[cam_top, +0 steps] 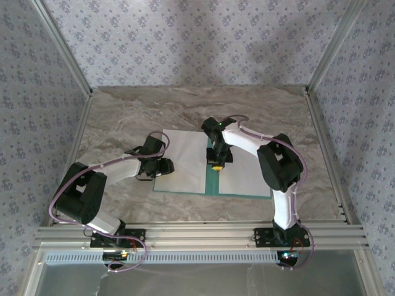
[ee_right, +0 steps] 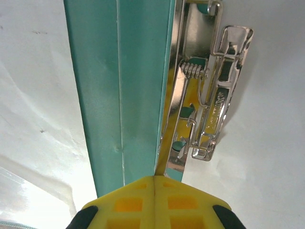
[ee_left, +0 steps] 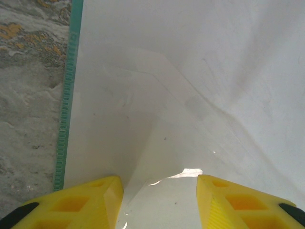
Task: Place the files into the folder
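Bright, even light washes out the files point(ee_left: 190, 71); the clip point(ee_right: 209, 109) glints.

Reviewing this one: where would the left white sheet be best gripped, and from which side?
Probably at its left edge, coming in from the left. The left sheet lies flat on the folder, so only a border offers purchase, and the open left gripper sits near that edge.
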Available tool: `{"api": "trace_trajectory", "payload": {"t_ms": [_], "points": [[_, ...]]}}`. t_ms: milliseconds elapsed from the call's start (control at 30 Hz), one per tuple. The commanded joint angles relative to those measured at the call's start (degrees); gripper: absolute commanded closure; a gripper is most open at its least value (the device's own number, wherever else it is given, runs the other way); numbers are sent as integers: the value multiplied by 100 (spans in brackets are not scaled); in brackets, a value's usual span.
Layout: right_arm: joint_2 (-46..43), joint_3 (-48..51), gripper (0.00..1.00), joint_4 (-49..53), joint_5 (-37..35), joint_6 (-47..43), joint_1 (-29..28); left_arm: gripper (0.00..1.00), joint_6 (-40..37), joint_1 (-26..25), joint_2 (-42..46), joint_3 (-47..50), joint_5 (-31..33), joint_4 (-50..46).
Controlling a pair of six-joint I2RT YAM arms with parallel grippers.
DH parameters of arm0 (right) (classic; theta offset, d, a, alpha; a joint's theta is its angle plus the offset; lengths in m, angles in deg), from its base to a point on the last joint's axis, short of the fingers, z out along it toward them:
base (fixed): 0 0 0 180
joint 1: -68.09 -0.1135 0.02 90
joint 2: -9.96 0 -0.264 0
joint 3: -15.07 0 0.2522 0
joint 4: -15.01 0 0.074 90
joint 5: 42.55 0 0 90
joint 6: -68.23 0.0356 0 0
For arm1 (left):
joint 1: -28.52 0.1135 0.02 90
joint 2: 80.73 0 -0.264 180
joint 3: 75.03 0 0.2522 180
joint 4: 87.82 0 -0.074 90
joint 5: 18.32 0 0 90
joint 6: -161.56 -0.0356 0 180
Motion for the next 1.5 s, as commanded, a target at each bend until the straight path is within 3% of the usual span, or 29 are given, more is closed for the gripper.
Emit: {"api": "trace_trajectory", "payload": {"t_ms": [0,400,933,1467], "points": [[96,-50,99,329,-287,-61,36,52,-29,46,-160,230,56,-396],[408,-356,94,858,-917,-141,-86,52,-30,50,-198,203,54,-398],[367,-469,92,899,-836,-120,-88,52,-39,50,-177,217,62,-411],[313,-1303,89,1400,-1073,-246,202,52,24,52,-168,238,8,-330]]}}
